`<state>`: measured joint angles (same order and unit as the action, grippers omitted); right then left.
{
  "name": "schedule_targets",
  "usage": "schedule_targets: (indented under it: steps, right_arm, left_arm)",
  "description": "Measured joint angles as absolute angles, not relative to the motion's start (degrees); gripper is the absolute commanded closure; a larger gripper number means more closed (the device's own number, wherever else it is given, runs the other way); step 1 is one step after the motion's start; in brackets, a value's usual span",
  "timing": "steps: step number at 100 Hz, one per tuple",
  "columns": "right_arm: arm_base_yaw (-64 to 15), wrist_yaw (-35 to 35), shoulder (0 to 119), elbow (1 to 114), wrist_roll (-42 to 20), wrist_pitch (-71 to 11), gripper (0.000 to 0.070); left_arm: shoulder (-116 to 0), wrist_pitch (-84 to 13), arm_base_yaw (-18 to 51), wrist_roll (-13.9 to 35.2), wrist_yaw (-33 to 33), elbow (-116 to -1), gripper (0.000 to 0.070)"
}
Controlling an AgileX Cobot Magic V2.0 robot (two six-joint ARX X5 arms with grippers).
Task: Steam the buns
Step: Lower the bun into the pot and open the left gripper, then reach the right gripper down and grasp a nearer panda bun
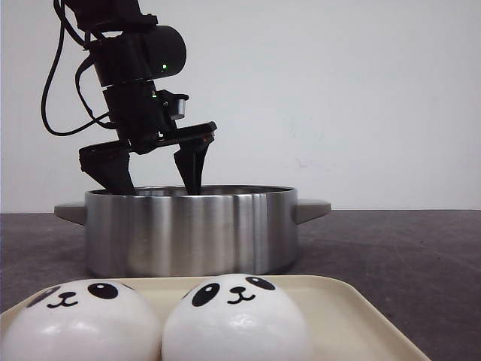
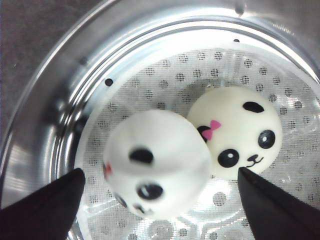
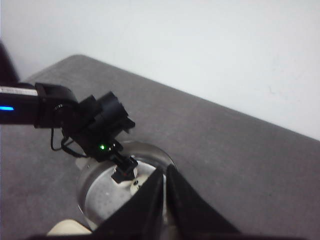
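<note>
Two white panda-face buns lie in the steel pot, on its perforated steamer plate. One bun has a pink bow and rests sharp in view. The other bun is blurred, leans against it and sits between my left gripper's fingers without touching them. My left gripper is open, its tips just inside the pot's rim in the front view. Two more buns sit on the cream tray at the front. My right gripper is shut and empty, high above the pot.
The pot has side handles and stands mid-table behind the tray. The left arm reaches over the pot from the left. Grey tabletop lies to the right of the pot. A white wall stands behind.
</note>
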<state>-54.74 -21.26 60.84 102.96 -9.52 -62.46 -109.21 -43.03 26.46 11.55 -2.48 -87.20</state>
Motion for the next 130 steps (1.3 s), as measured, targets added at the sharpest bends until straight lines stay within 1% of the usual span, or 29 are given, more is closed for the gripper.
schedule_targets:
  steps: [10,19,33,44,59,68,78,96,105,108,111,114,123,127,130]
  right_arm:
    - [-54.74,-21.23,60.97,102.96,-11.05,-64.84,0.07]
    - [-54.74,-21.15,61.56,102.96,-13.32,-68.49,0.07]
    - [-54.74,-20.97,63.83,102.89,-16.64,-74.17,0.07]
    - [-54.74,-18.22,65.43,101.08,-17.69,-74.11,0.07]
    - [-54.74,-13.19,65.69,94.74,-19.16,-68.62,0.07]
    - [-54.74,-11.16,65.6,88.75,-20.53,-64.49,0.07]
    - [-54.74,-7.03,65.63,80.4,-22.28,-59.68,0.07]
    - [-55.75,2.04,66.06,65.1,-27.73,-48.45,0.07]
    - [-57.14,4.64,66.87,59.42,-31.09,-45.91,0.0694]
    - [-57.67,5.1,67.2,58.06,-32.08,-45.71,0.0677]
    - [-58.17,5.63,67.53,56.99,-32.97,-45.69,0.0641]
    - [-58.67,6.0,67.79,56.14,-33.56,-45.58,0.0582]
    - [-60.42,6.07,68.93,55.22,-35.03,-45.63,0.036]
    - [-61.14,6.07,69.45,55.22,-35.46,-45.36,0.0289]
    - [-61.65,6.07,69.87,55.22,-35.75,-44.97,0.0253]
  left_arm:
    - [-108.6,-43.11,26.46,11.57,-2.48,-88.29,0.0104]
    - [-105.3,-42.02,26.48,12.14,-2.48,-88.49,0.0104]
    - [-95.48,-38.72,26.52,14.55,-2.74,-88.95,0.0108]
    - [-87.05,-37.85,26.94,15.18,-2.74,-89.58,0.0108]
    - [-77.23,-40.75,28.03,15.68,-2.76,-89.62,0.0107]
    - [-72.01,-43.44,28.93,15.66,-2.76,-89.62,0.0107]
    - [-66.37,-46.89,30.24,15.64,-2.76,-89.62,0.0107]
    - [-58.06,-52.49,31.05,15.57,-2.66,-89.62,0.0107]
    - [-54.94,-54.7,31.05,14.98,-2.42,-89.62,0.0107]
    - [-53.95,-55.37,31.05,14.9,-2.02,-89.62,0.0107]
    - [-53.01,-56.01,31.05,14.66,-1.52,-89.62,0.0108]
    - [-52.18,-56.69,31.05,14.5,-1.3,-89.62,0.0107]
    - [-50.06,-58.57,31.05,14.02,-0.54,-89.62,0.0107]
    - [-49.32,-59.22,31.05,13.87,0.1,-89.62,0.0107]
    - [-48.8,-59.64,31.05,13.78,0.25,-89.62,0.0107]
